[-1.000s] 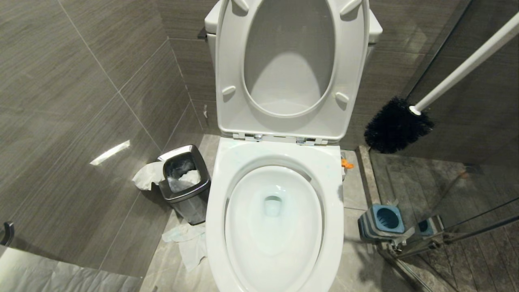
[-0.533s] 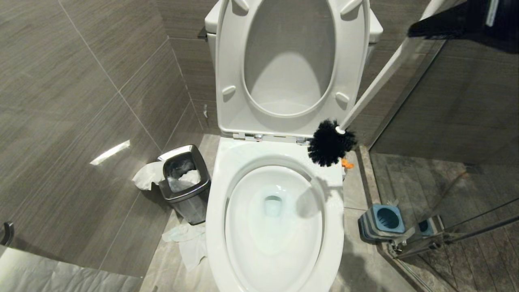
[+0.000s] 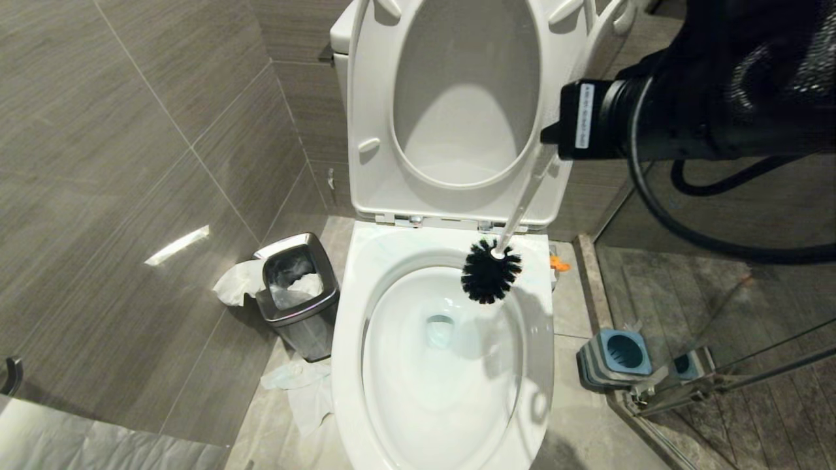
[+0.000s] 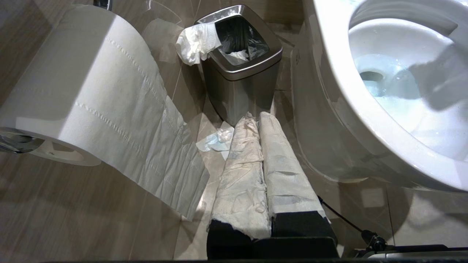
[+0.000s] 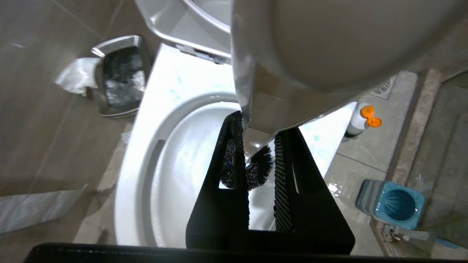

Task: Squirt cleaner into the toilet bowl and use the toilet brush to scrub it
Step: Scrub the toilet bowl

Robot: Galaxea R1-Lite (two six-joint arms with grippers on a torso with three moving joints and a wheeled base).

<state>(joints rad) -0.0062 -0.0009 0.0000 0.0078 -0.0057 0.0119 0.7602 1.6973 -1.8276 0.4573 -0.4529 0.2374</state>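
**Brush over the bowl, scrub not yet begun**

Holding the toilet brush (image 3: 491,271) by the upper part of its slim white handle, the right claw (image 5: 257,179) is clamped on it, high at the right of the scene. The black bristle head hangs just above the far right part of the toilet bowl (image 3: 542,365), over the rim's inner edge; whether it touches the ceramic cannot be told.

The brush looks light and stiff, with a smooth plastic handle that could twist or slip in the grip once the springy bristles press on the glossy bowl; a hold lower on the shaft would likely give firmer control.

The left claw (image 4: 261,175), paper-wrapped fingers together, is parked low at the left near the steel bin (image 4: 241,69).
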